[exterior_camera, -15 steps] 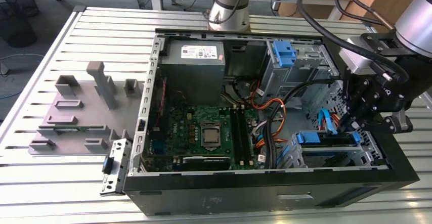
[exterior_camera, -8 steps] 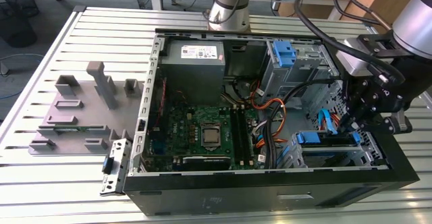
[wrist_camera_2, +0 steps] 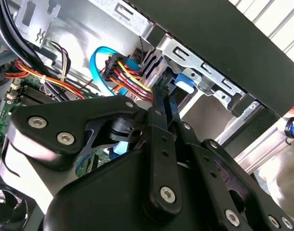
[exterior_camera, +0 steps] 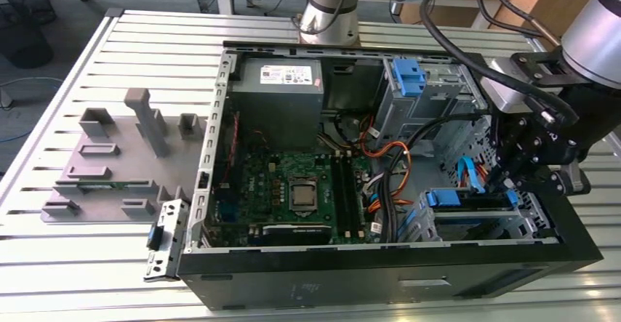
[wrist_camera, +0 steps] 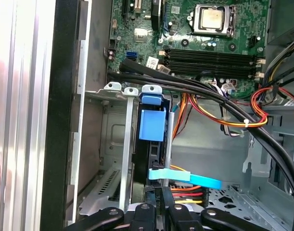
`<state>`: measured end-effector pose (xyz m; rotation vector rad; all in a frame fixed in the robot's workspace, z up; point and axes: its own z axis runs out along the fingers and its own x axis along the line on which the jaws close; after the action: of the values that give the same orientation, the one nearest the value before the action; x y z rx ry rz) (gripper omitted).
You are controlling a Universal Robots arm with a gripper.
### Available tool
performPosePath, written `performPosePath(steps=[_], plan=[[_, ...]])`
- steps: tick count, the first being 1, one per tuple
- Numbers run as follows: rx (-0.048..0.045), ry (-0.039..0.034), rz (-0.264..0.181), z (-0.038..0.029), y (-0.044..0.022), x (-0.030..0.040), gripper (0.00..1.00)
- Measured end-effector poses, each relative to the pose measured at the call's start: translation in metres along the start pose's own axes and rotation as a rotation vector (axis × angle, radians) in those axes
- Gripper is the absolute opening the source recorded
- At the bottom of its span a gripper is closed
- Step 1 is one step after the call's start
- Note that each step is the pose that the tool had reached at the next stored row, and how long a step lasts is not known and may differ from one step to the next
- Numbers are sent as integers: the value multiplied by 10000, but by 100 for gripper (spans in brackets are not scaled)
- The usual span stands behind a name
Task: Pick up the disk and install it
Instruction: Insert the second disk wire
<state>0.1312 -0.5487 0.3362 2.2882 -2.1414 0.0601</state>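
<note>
Exterior view: black end effector (exterior_camera: 505, 182) low in the corner bay of the black steel computer case (exterior_camera: 388, 271), on the ribbed aluminium table (exterior_camera: 97, 264). Black-looking disk in its blue plastic carrier frame (exterior_camera: 470, 198) seated on edge between the rails of the grey sheet-metal drive cage (wrist_camera: 113, 144), blue tab outward. Cannot tell whether clamped on the carrier or only bearing against it.

To seat it well, probably best: push straight along the rails, no twist, light force until the plastic latch catches. Keep clear of the flat light-blue data cable (wrist_camera: 195, 178) and the bundled red, yellow and black power wires (wrist_camera: 185, 195) just beside. Thin stamped cage edges, smooth slippery carrier, limp cables prone to snagging.
</note>
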Motion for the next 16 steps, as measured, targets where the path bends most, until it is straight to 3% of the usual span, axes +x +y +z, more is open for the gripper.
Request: performPosePath(steps=[16], plan=[[2,0,34,7,9,38,17]])
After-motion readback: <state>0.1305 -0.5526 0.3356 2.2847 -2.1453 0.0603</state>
